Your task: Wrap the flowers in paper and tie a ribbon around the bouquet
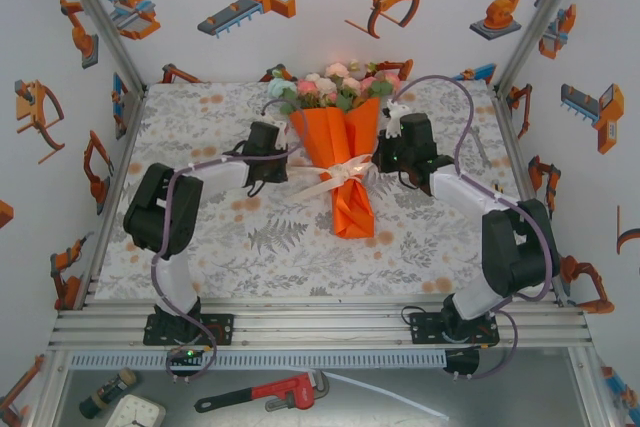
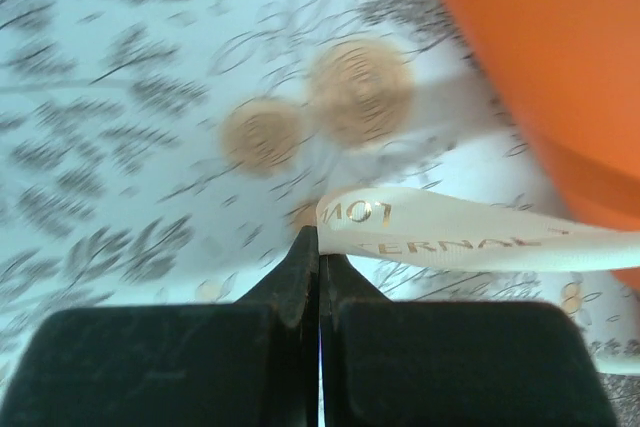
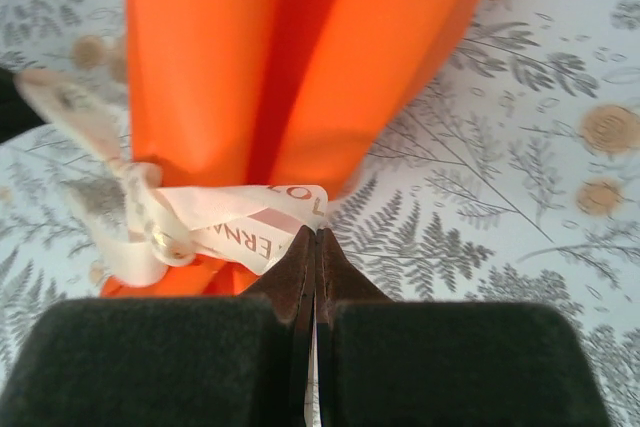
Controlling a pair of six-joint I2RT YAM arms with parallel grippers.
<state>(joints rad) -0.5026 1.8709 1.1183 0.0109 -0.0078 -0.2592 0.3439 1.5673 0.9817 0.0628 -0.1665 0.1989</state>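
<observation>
Bouquet (image 1: 342, 162) first: where does it lie?

In the middle of the table, on the floral cloth (image 1: 200, 247), lengthwise from 12 to 6 o'clock in the top view. The flowers (image 1: 335, 87), pink, peach and pale mint with green leaves, spill out at the 12 o'clock end. The orange paper (image 1: 335, 132) narrows to a folded tip at 6 o'clock.

And the ribbon (image 1: 340, 175)?

Cream-white, banded around the waist of the cone and knotted on top, with a strand running over the cloth toward 8 o'clock. The wrist views show gold lettering printed on it.

What about the left gripper (image 2: 318, 239)?

It sits at 9 o'clock of the bouquet. Its jaws are pressed together with an end of ribbon pinched at the tips. In its own camera the strip runs off toward 3 o'clock, and the paper fills the corner at 1 o'clock.

The right gripper (image 3: 315, 239)?

At 3 o'clock of the bouquet, close against the paper. Its jaws are closed too, clamping a ribbon end. From its fingertips the knot lies at 9 o'clock and the cone rises toward 12 o'clock.

Anything else in sight?

A red pipe wrench (image 1: 265, 394) on the shelf at 6 o'clock, below the arm bases.
</observation>
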